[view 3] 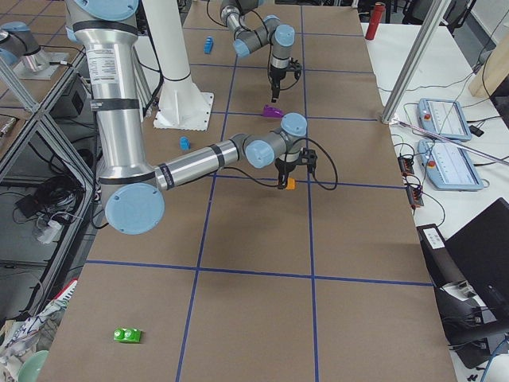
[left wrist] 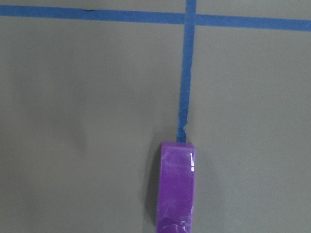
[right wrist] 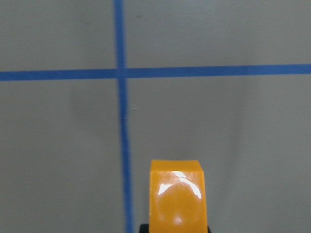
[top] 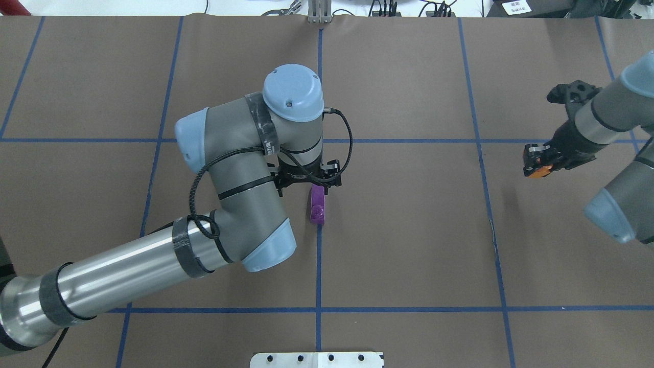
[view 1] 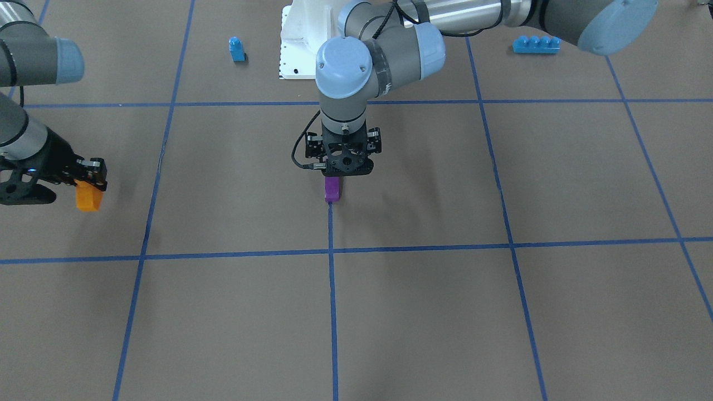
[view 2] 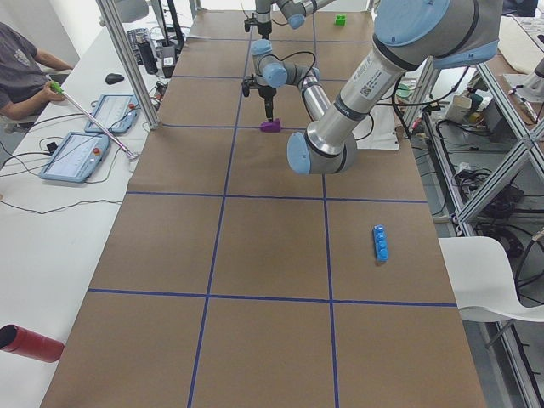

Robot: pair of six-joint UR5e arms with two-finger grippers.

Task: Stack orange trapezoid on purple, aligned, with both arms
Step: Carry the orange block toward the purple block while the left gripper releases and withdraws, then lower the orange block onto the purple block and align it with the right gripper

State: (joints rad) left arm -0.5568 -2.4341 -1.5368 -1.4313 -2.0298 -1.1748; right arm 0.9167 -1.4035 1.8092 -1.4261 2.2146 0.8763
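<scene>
The purple brick (view 1: 332, 188) stands on the brown table at the end of a blue tape line, near the middle; it also shows in the overhead view (top: 317, 205) and the left wrist view (left wrist: 178, 187). My left gripper (view 1: 341, 174) is straight over it, several centimetres above its top. Its fingers are open, so it does not grip the brick. My right gripper (view 1: 92, 179) is shut on the orange trapezoid (view 1: 88, 197), far off to the robot's right (top: 539, 172). The orange trapezoid fills the bottom of the right wrist view (right wrist: 177, 199).
A small blue single-stud brick (view 1: 237, 49) and a long blue brick (view 1: 536, 44) lie near the white base plate (view 1: 289, 50). A green brick (view 3: 127, 335) lies at the table's far right end. An operator sits beside the table (view 2: 21, 68).
</scene>
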